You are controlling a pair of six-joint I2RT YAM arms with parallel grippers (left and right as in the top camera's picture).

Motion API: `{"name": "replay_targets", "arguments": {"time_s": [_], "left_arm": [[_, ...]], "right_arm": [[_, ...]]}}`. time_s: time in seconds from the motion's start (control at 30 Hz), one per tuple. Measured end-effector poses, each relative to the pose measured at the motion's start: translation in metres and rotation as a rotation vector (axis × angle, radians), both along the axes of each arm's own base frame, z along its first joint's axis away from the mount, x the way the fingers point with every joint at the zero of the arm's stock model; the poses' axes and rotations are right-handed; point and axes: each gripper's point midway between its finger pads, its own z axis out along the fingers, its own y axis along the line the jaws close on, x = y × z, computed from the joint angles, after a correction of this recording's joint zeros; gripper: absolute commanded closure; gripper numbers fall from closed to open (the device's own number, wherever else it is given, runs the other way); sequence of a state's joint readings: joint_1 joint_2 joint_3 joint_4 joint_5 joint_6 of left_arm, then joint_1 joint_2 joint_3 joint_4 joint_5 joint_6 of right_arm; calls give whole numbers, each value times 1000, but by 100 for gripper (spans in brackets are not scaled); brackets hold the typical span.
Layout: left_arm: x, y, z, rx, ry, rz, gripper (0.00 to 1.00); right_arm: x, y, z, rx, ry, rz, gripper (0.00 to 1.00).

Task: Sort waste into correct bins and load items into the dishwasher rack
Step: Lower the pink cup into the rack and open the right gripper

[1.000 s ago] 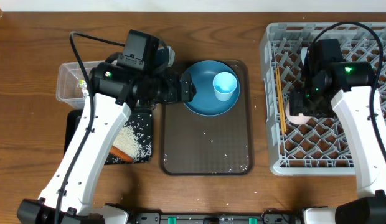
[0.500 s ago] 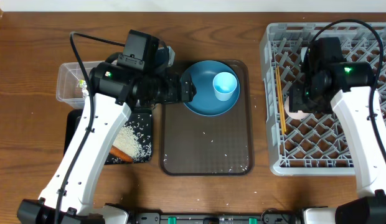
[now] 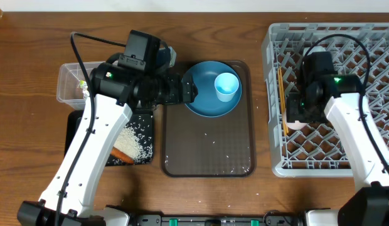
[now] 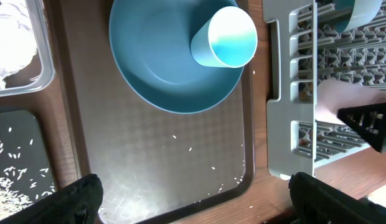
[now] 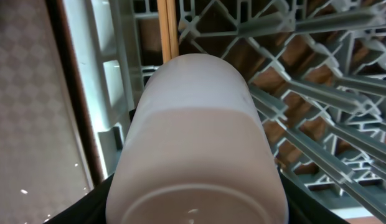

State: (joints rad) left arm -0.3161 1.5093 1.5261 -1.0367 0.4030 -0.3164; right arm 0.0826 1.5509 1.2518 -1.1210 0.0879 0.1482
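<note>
Behind the left gripper [image 4: 202, 196] sit the clear tub [image 3: 69, 81] and the black tray [image 3: 76, 129] with rice [image 3: 135, 141] in it. Its jaws are spread wide and hold nothing. Straight ahead of them, well below the fingertips, lies the blue plate [image 3: 204, 103] on the brown tray [image 3: 207, 150]. The light blue cup [image 3: 226, 86] stands on the plate's far side. This arm is much the nearer to both, and a reach forward would pass high over the plate. Further right, the right gripper [image 5: 192, 213] is clamped on the pinkish-white cup [image 5: 196, 143] low over the dishwasher rack [image 3: 370, 37]. The chopsticks [image 3: 282, 100] lie just beside it on the tray side. The cup's long axis runs away from the wrist, base toward the camera, so its mouth probably faces the pegs.
</note>
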Motion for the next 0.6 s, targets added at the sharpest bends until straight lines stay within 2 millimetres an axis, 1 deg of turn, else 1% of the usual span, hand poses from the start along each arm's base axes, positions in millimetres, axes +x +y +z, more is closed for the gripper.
{"name": "replay_targets", "arguments": {"time_s": [0.07,0.13,0.17,0.2,0.23,0.3,0.43,0.6], "left_arm": [[0,0,0,0,0,0,2],[0,0,0,0,0,0,2],[0,0,0,0,0,0,2],[0,0,0,0,0,0,2],[0,0,0,0,0,0,2],[0,0,0,0,0,0,2],[0,0,0,2,0,1,2],[0,0,0,3,0,2,2]], "right_arm": [[0,0,-5,0,-2,0,51],[0,-1,-11,0,-3,-2,46],[0,-2,-13,2,-3,-6,39],[0,-4,-14,1,-5,-13,25],[1,-6,-14,1,-6,-18,15],[1,-10,-14,-6,-7,-27,6],[-2,-10,-14,-9,4,-19,1],[-12,-10,-14,-10,48,-18,1]]}}
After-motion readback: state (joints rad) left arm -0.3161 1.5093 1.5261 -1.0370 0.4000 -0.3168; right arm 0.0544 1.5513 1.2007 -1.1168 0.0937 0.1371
